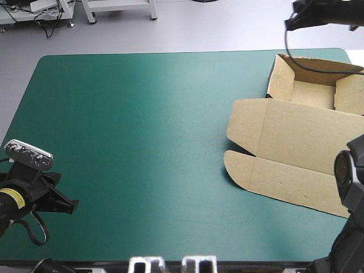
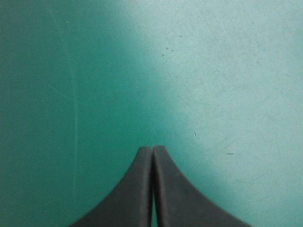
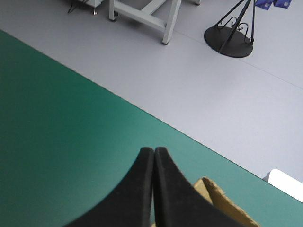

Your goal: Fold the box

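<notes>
Location: the box (image 1: 296, 142) lies at the right end of the worktop (image 1: 142, 125), its far part close to the far right corner.

Condition: partly formed. At the far end the walls are raised into an open tray (image 1: 310, 94). The lid panel (image 1: 301, 133) and its front flap (image 1: 284, 182) lie flat on the teal-green cover, toward the near edge.

Left hand (image 2: 152, 149): closed and empty, fingers meeting in one point over bare cover near the near left corner, well apart from the box.

Right hand (image 3: 154, 150): closed and empty, with a corner of brown board well below its fingers.

Assessment: tray forming appears done. Neither hand is engaged with the board. Any remaining work would concern the flat lid and flap. Whether the tucked walls are fully seated cannot be told.
</notes>
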Available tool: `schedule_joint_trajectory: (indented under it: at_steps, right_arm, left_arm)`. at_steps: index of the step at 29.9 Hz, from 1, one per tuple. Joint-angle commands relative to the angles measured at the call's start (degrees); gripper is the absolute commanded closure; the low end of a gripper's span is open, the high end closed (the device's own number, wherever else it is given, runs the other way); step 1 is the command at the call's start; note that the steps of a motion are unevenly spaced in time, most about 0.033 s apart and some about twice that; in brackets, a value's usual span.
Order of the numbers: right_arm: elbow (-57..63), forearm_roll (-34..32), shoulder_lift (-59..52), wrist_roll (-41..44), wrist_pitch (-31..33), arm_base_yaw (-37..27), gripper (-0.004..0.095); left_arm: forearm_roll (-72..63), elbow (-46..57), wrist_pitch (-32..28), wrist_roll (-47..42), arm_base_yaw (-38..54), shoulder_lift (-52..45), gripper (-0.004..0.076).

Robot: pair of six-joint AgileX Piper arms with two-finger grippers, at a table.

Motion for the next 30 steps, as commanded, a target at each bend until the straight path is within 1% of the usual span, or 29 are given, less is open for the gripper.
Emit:
schedule_joint_trajectory:
  at_steps: [1,4,7,9,13,18,25,30]
  right_arm:
    - [-0.2,-10.4,-2.8,3.7,0.7,9.5,0.0926]
    - [5.0,-16.0,-4.1,4.8,0.7,16.5,0.0927]
    - [15.4,-21.8,-7.7,6.2,0.7,22.1,0.0927]
    - [23.7,-24.5,-11.3,7.6,0.7,24.3,0.0927]
    - [38.5,-23.2,-19.3,9.7,0.7,25.1,0.0927]
    - [57.4,-22.9,-32.9,11.3,0.5,25.1,0.0927]
    - [77.3,-21.3,-51.0,11.9,-1.9,25.1,0.0927]
    - [87.1,-21.9,-61.7,14.0,-2.0,25.1,0.0927]
  left_arm:
    - [1.0,-1.3,-0.1,-0.3,0.0,0.4,0.0734]
    - [0.8,-1.3,-0.3,-0.3,0.0,0.4,0.0734]
    - [-0.1,-1.3,-0.3,-0.3,0.0,0.4,0.0734]
    - [-1.3,-1.3,-0.3,-0.3,0.0,0.4,0.0734]
    - [-2.1,-1.2,-0.3,-0.3,0.0,0.4,0.0734]
    - [-2.1,0.5,-0.3,-0.1,0.0,0.4,0.0734]
    - [-3.8,4.8,-1.8,0.1,0.0,0.4,0.0734]
    - [-7.1,5.6,-2.3,0.1,0.0,0.4,0.0734]
